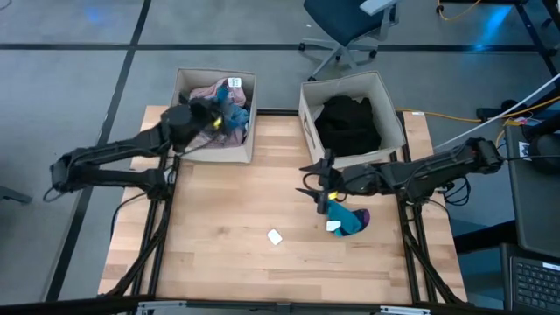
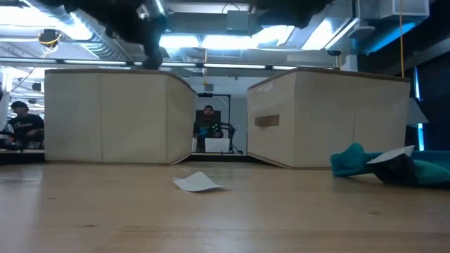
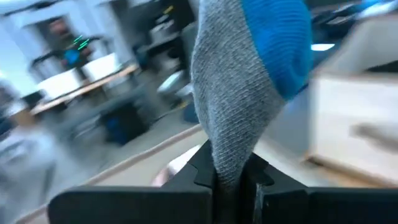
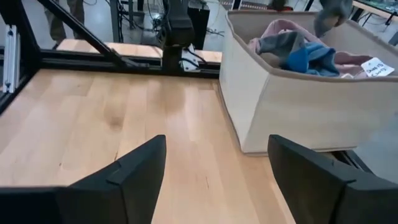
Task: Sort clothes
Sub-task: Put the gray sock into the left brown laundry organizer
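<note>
So the left gripper [image 1: 213,121] is up over the left bin [image 1: 203,150], clenched on a grey-and-blue sock [image 3: 249,81]. In the left wrist view the sock is pinched right at its grey end between the 2 fingers [image 3: 205,171], the rest sticking out past them. Makes sense to grab it by one end like that: it's floppy, so a pinch on the edge lets it dangle free and drop clean into the left bin. That bin already has the colourful stuff in it, a pink piece [image 4: 280,31] and some grey and blue bits [image 4: 298,53], so my guess is that's the "colours" pile and the sock belongs there.

The right gripper [image 1: 320,186] is well up over the table in front of the right bin [image 1: 306,109], fingers spread wide and nothing between them (right wrist view shows only bare wood in the gap). Just beside it on the table lies a teal sock bundle [image 1: 348,220] with something purple at its edge. It isn't gripping anything. The right bin only holds black clothes [image 1: 348,122], so darks go there, I'd say.

There's also a small paper tag [image 1: 275,236] lying on the table, well apart from both grippers. Not clothing, so I'd expect it gets left alone.

Remaining job, as far as I can judge: drop the held sock, then deal with the teal one.
</note>
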Robot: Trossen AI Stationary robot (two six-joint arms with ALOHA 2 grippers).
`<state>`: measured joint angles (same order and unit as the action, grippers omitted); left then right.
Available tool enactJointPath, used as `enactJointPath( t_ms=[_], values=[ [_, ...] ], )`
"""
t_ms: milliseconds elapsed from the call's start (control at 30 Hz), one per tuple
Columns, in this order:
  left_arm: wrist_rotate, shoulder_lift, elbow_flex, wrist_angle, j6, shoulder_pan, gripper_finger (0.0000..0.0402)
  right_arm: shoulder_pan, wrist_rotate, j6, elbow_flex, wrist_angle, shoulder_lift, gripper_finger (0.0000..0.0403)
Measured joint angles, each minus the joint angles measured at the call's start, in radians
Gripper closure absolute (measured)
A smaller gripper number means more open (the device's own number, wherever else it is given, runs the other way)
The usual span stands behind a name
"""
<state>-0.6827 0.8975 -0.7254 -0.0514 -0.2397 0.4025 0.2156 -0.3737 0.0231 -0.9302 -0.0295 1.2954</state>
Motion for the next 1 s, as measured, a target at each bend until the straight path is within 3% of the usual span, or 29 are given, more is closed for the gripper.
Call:
enactJointPath(
  t_ms=[167,367,700,833,1000],
  values=[
    [0.013,0.051,-0.014,0.098,0.047,0.17,0.0383,0.0,0.0,0.0,0.0,0.013,0.012,0.012],
    [0.173,0.121,-0.137,0.363,0.186,0.274,0.0336,0.0,-0.005,0.0,0.001,0.027,0.012,0.012],
    [0.23,0.131,-0.28,0.698,0.326,0.271,0.0204,0.0,-0.036,-0.044,0.0,0.033,0.012,0.012],
    [0.232,0.112,-0.331,0.839,0.397,0.228,0.0189,0.002,-0.036,-0.092,0.0,0.081,-0.01,0.012],
    [0.233,0.039,-0.326,0.874,0.441,0.113,0.0192,0.046,-0.032,-0.239,0.0,0.274,-0.079,0.012]
  ],
)
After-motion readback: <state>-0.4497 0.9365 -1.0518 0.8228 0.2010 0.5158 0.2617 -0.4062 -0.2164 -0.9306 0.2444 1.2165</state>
